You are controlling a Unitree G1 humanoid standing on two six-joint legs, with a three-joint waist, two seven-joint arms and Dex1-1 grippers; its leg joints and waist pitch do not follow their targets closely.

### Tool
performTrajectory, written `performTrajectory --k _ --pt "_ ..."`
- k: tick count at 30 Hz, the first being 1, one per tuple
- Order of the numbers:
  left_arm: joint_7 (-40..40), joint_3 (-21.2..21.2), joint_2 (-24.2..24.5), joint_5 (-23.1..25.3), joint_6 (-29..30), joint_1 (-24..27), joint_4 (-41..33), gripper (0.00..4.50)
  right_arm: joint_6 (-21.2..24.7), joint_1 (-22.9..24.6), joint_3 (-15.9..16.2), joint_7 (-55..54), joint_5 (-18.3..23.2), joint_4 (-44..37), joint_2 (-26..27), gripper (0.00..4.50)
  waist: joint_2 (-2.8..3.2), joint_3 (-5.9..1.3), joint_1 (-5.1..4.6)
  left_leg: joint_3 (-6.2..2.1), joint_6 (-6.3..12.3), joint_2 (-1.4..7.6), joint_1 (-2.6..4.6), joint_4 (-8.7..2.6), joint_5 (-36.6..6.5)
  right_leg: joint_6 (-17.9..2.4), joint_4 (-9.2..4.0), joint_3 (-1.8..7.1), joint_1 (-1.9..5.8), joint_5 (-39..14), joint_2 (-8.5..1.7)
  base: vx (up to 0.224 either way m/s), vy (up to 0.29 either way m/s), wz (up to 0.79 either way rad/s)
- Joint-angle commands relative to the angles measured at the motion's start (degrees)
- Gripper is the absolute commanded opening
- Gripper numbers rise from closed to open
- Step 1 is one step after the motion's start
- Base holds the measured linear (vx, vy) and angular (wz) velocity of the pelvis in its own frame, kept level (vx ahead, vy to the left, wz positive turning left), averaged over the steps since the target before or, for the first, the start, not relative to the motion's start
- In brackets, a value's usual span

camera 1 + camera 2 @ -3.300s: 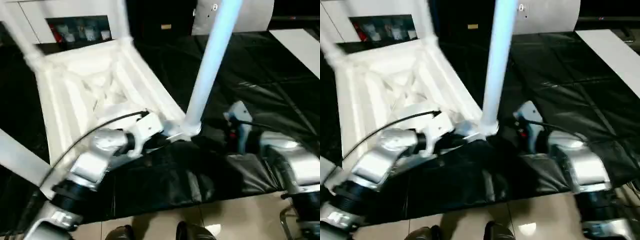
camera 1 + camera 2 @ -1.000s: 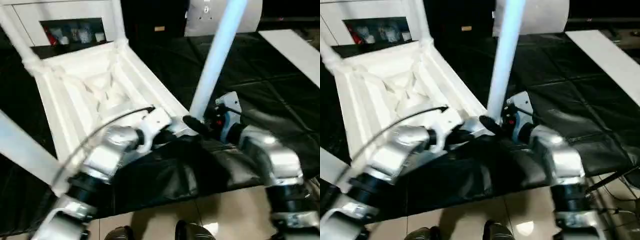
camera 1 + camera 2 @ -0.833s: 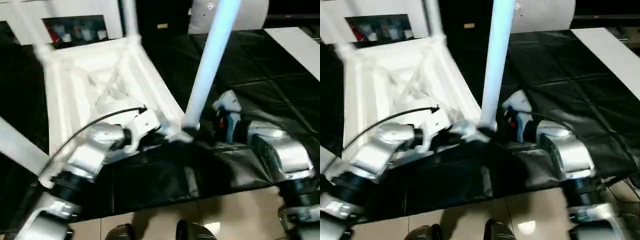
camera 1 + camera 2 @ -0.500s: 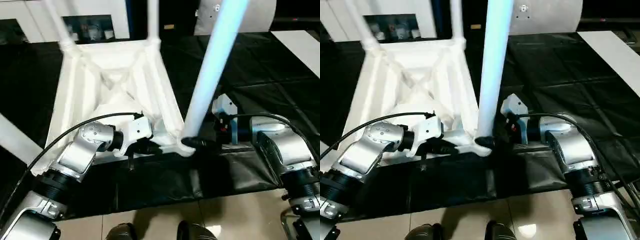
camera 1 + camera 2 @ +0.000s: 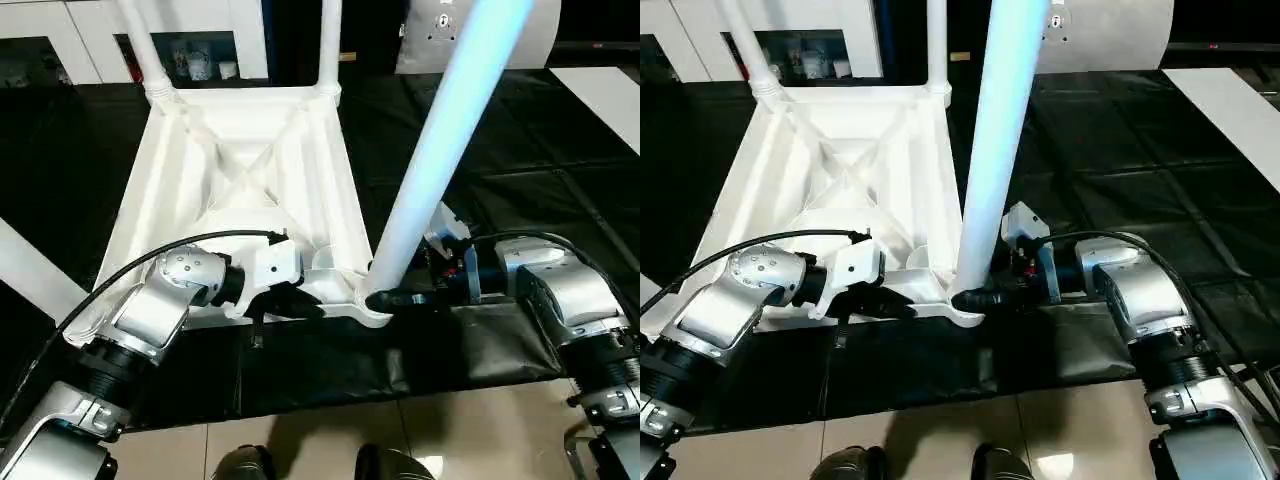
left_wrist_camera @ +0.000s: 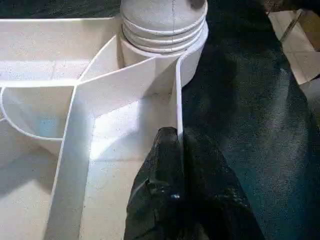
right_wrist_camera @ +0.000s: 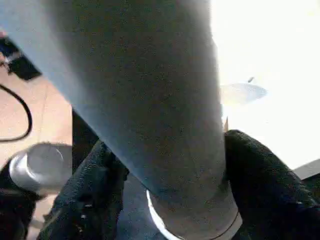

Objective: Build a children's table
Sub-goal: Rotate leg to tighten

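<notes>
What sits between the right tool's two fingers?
The near leg, just above its corner socket; the right tool straddles it, one finger on each side, in the right wrist view.

Near-right leg (image 5: 440, 140) cropped at top edge, far legs (image 5: 145, 45) likewise, cabinet contents (image 5: 200, 62) indistinct

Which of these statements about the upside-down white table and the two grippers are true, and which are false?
1. The table lies upside down on the black mat. True.
2. The left gripper pinches a rib of the table's underside. True.
3. The right gripper holds a leg that lies flat on the mat. False: the leg stands upright in the near corner socket.
4. No leg stands at the far corners. False: two far legs stand there.
</notes>
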Motion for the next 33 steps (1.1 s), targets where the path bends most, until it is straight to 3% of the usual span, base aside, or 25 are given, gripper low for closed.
performTrajectory --k 1,5,8,10,11,13,14,15,16,17,19,21,22,23,27,29,33 --pt "-0.34 -0.18 -0.38 -0.72 0.55 -0.39 -0.72 0.0 1.11 1.0 0.12 0.63 1.67 -1.59 0.55 2.75 -0.12 -4.93 0.0 -1.07 6.77 4.03 1.05 -3.39 -3.82 -15.8 -2.51 3.14 3.95 -7.56 -4.41 0.0 0.0 0.0" --pt "2.2 0.25 -0.68 -0.43 3.86 -0.34 -0.79 0.0 4.9 2.59 0.32 -2.4 1.59 -3.86 1.61 2.36 -0.41 -4.98 -0.05 -1.03 6.43 3.96 0.99 -3.35 -4.07 -15.45 -2.57 3.11 3.97 -9.1 -4.38 0.0 0.0 0.0" --pt "7.0 1.03 -3.03 0.27 7.99 -0.52 -1.16 0.0 8.55 4.3 -0.11 -8.23 1.86 -6.95 4.23 2.23 -0.46 -4.66 -0.07 -1.2 4.53 3.86 1.08 -3.48 -6.98 -13.57 -3.33 3.2 3.68 -15.43 -4.6 0.0 0.0 0.0" --pt "10.61 1.69 -5.31 0.67 10.19 -0.7 -1.07 0.0 11.01 5.16 -0.26 -13.4 1.21 -8.54 6.63 2.21 -0.74 -4.1 -0.49 -1.3 2.98 3.58 1.09 -3.81 -10.15 -11.1 -4.19 3.14 3.62 -22.69 -4.56 0.0 0.0 0.0" --pt "12.1 1.95 -6.26 0.83 11.03 -0.83 -0.94 0.0 11.94 5.41 -0.48 -15.6 0.89 -8.91 7.67 2.19 -1.02 -3.79 -0.74 -1.46 1.89 3.6 1.55 -3.94 -12.57 -9.34 -4.74 3.08 3.26 -28.81 -4.63 0.0 0.0 0.0" --pt "15.89 2.32 -8.8 1.28 12.85 -1.12 -0.69 0.0 14.95 5.52 -2.57 -24.09 -0.12 -8.67 12.24 2.17 -0.87 -3.63 -1.16 -1.74 0.28 3.3 2.11 -3.99 -15.52 -6.49 -5.75 2.84 2.84 -36.72 -4.73 0.0 0.0 0.0" --pt "17.52 2.63 -9.82 1.41 13.6 -1.32 -0.46 0.0 15.57 5.51 -3.03 -26.64 -0.71 -8.45 13.61 2.16 -1.23 -3.66 -1.71 -2.19 -0.46 2.96 1.57 -4.1 -16.56 -4.36 -6.1 2.35 3.28 -40.07 -4.89 -0.052 0.01 -0.09" --pt "20.36 3.18 -11.56 1.62 15.01 -1.67 -0.1 0.0 16.7 5.56 -3.79 -30.94 -1.74 -8.25 15.88 2.16 -1.16 -3.92 -1.94 -2.27 -0.77 2.95 1.54 -4.09 -16.43 -3.64 -6.12 2.28 3.41 -40.42 -4.86 0.0 0.0 0.0" --pt "23.81 3.79 -13.87 1.99 16.93 -2.2 0.36 0.0 16.34 5.38 -4.37 -36.39 -3.5 -7.46 18.86 2.15 -0.61 -3.92 -2.49 -2.45 -1.08 3.03 1.56 -4.19 -17.03 -3.16 -6.28 2.07 3.19 -39.96 -4.77 0.0 0.0 0.0" --pt "26.07 4.03 -15.84 2.17 18.7 -2.59 0.5 0.0 15.27 4.92 -5.34 -42.45 -5.2 -6.17 21.89 2.13 -0.48 -3.9 -3.1 -2.51 -1.56 3.03 1.81 -4.22 -18.49 -3.08 -6.67 1.71 2.88 -39.83 -4.68 0.0 0.0 0.0" --pt "29.41 4.33 -18.65 2.61 20.34 -3.18 0.87 0.0 13.63 3.82 -7.85 -51.95 -6.62 -3.65 26.92 2.13 -0.45 -3.98 -4.06 -2.96 -1.58 2.87 1.65 -4.32 -20.68 -2.55 -7.03 1.05 3.19 -40.04 -4.72 0.0 0.0 0.0" --pt "31.84 4.7 -20.58 3.13 20.44 -3.71 1.35 0.0 12.24 3.06 -9.2 -56.76 -6.62 -2.24 29.97 2.13 0.66 -4.16 -4.76 -3.27 -1.47 3.19 2.03 -4.41 -22.76 -3.17 -7.35 0.52 3.26 -37.47 -4.83 0.0 0.0 0.0" --pt "32.8 4.56 -21.47 3.76 20.09 -4.13 1.74 0.0 10.74 2.67 -9.01 -57.59 -6.72 -1.85 31.53 2.13 1.0 -4.31 -4.95 -3.48 -1.38 3.45 2.03 -4.68 -24.31 -3.71 -7.4 0.16 3.6 -33.66 -4.82 0.0 0.0 0.0" --pt "33.0 4.06 -21.58 4.43 19.31 -4.49 2.21 0.0 9.34 2.38 -8.26 -56.48 -6.55 -1.69 32.23 2.65 0.82 -4.33 -5.03 -3.36 -1.24 3.5 2.21 -4.74 -24.67 -4.04 -7.52 0.18 3.47 -32.34 -4.78 0.0 0.0 0.0" --pt "31.34 3.04 -19.46 5.51 15.91 -4.88 3.29 0.0 8.21 3.19 -6.07 -52.38 -7.19 -3.34 30.37 2.83 0.76 -4.76 -4.56 -2.93 -0.17 3.44 1.61 -4.81 -21.04 -6.72 -6.63 1.07 3.98 -25.69 -5.05 0.0 0.0 0.0" --pt "30.13 3.05 -18.26 5.45 14.96 -4.74 3.16 0.0 7.51 4.05 -6.38 -51.31 -7.38 -4.61 29.04 3.23 0.65 -4.98 -4.09 -2.54 0.55 3.5 1.57 -4.71 -18.15 -8.08 -6.13 1.46 4.11 -22.34 -5.04 0.0 0.0 0.0" --pt "25.05 2.48 -14.84 4.44 12.17 -3.41 1.89 0.0 3.33 5.57 -7.01 -47.27 -8.16 -6.29 24.5 3.45 0.5 -5.53 -3.56 -2.17 1.51 3.46 1.34 -4.27 -14.61 -9.0 -5.68 1.57 4.5 -21.45 -5.14 0.0 0.0 0.0"
